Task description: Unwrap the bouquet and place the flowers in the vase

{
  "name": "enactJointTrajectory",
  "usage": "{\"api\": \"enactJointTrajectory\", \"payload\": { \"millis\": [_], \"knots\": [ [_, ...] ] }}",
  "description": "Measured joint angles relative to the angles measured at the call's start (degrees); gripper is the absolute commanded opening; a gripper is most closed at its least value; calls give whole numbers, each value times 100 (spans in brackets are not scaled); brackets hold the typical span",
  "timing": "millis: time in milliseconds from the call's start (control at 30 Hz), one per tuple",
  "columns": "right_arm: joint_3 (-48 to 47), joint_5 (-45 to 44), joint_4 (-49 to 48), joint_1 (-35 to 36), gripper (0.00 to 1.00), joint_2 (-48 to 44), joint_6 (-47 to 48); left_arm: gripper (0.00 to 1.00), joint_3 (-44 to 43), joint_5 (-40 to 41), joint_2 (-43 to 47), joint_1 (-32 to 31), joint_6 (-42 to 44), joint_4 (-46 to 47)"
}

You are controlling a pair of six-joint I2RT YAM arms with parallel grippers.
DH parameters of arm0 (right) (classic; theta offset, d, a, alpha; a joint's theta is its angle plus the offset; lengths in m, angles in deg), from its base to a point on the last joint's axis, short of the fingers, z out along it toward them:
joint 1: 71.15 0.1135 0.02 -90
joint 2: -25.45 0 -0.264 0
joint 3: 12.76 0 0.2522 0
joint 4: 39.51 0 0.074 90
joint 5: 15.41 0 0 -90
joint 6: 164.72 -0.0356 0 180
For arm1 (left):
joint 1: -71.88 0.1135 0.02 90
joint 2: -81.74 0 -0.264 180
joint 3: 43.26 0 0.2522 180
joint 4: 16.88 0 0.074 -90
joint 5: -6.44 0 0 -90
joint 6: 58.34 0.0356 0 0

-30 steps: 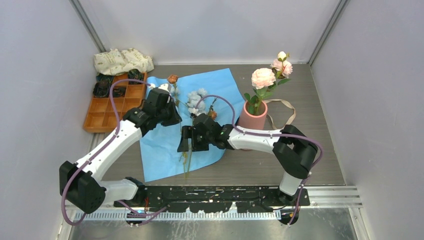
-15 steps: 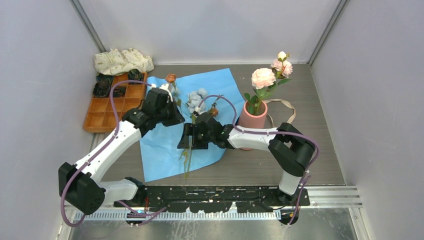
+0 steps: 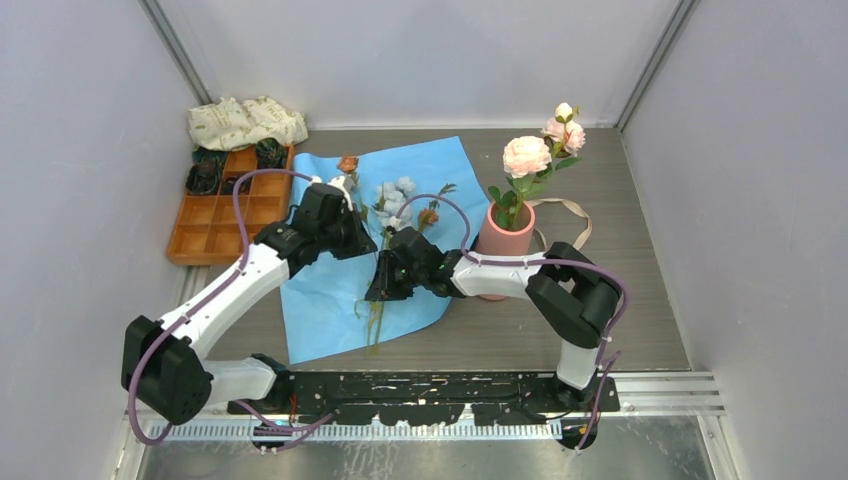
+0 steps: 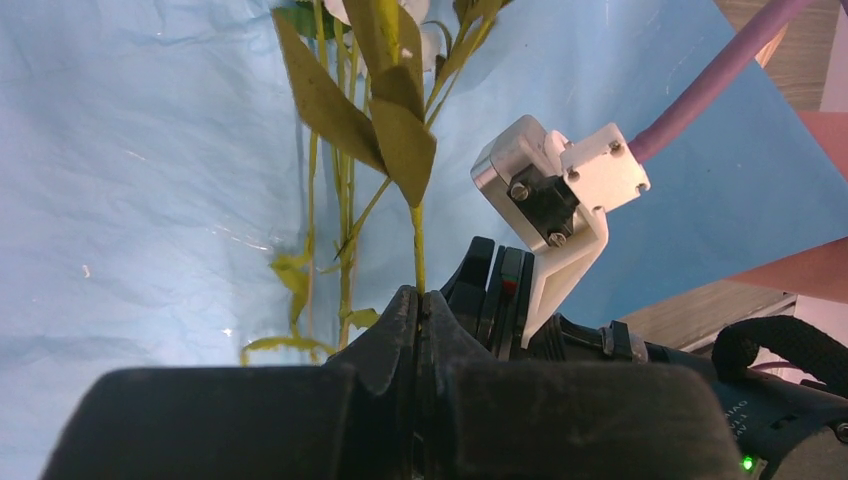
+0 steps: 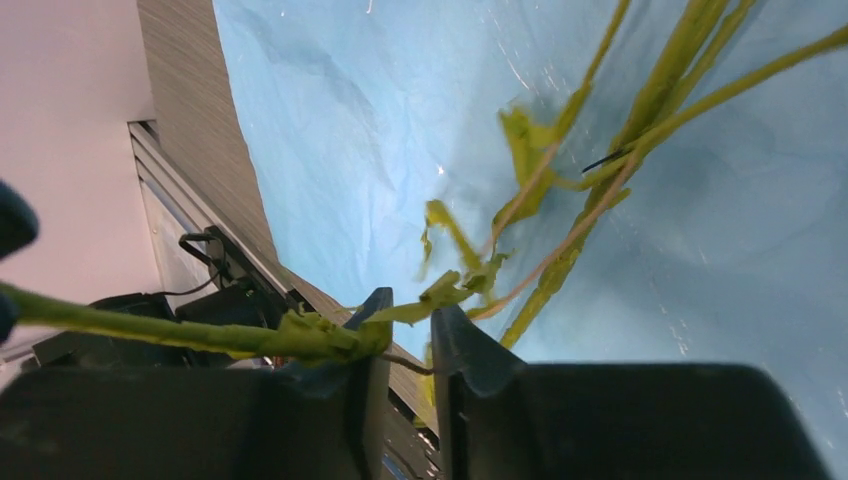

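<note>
Since the left gripper [image 4: 418,310] is clamped tight on one green stem [image 4: 418,245] right at its tips, that one's held imo. Just past it, the right gripper [image 5: 410,325] has its jaws nearly together w/ stems in the gap, can't tell if it's got hold. The flowers [image 3: 392,200] lie on the blue paper [image 3: 330,300], blooms beyond both grippers, stems trailing back. The vase [image 3: 505,240] sits behind the right wrist, so the right arm's closer. Only the top cam shows that; only the wrist cams show the jaws up close.
</note>
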Motion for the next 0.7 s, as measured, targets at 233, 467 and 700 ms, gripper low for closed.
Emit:
{"api": "enactJointTrajectory", "payload": {
  "millis": [233, 467, 700],
  "knots": [
    [-20, 52, -7, 0, 1, 35, 52, 16, 20, -26, -4, -35, 24, -15],
    [-247, 50, 468, 7, 1, 31, 297, 45, -216, 804, 365, -37, 133, -638],
    [-1169, -136, 1464, 260, 1, 33, 881, 51, -903, 2306, 1904, -37, 243, -1211]
  ]
}}
